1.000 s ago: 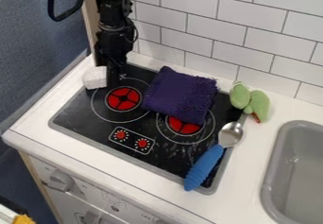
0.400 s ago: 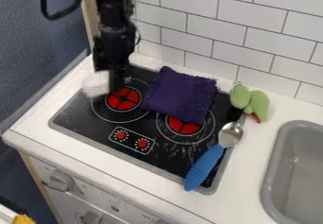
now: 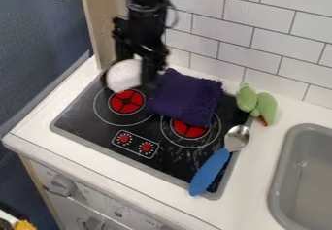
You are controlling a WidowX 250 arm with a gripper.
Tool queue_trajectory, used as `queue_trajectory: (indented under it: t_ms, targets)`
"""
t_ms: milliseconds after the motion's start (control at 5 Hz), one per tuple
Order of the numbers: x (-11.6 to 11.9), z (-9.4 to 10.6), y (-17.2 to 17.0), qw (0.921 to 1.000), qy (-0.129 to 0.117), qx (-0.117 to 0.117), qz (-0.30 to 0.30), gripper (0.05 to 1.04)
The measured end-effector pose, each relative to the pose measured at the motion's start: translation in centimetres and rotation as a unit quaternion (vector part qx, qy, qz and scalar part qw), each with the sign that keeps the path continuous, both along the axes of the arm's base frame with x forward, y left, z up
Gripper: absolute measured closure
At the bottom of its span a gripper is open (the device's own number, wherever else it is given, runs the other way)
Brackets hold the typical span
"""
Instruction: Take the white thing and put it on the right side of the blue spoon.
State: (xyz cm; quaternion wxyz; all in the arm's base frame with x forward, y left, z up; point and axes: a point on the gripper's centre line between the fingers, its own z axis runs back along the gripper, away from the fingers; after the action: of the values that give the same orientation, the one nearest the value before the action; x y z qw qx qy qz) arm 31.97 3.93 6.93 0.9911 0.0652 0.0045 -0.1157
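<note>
White-tiled wall (image 3: 275,39), dark blue side (image 3: 42,44).

White worktop (image 3: 254,178), black glass cooktop (image 3: 84,116) and grey sink (image 3: 277,168) set into it, sink on right. Purple cloth (image 3: 185,97) on cooktop, partly over the right red burner (image 3: 189,130). Blue-handled spoon (image 3: 210,171) aslant at cooktop's right edge, bowl end toward wall. Green two-lobed toy (image 3: 266,107) by cooktop's far right corner.
</note>
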Motion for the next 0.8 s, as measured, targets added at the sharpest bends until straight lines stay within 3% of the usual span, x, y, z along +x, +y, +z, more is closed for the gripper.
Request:
queue_trajectory:
  t_ms: [200,400,800]
  targets:
    - [-0.1,0.1,-4.8,0.9997,-0.002,-0.008,0.024,0.365]
    - [-1.0,-0.1,-8.7,0.9982,-0.004,-0.001,0.06,0.365]
    - [-2.5,-1.1,-13.6,0.9959,-0.006,-0.017,0.089,0.365]
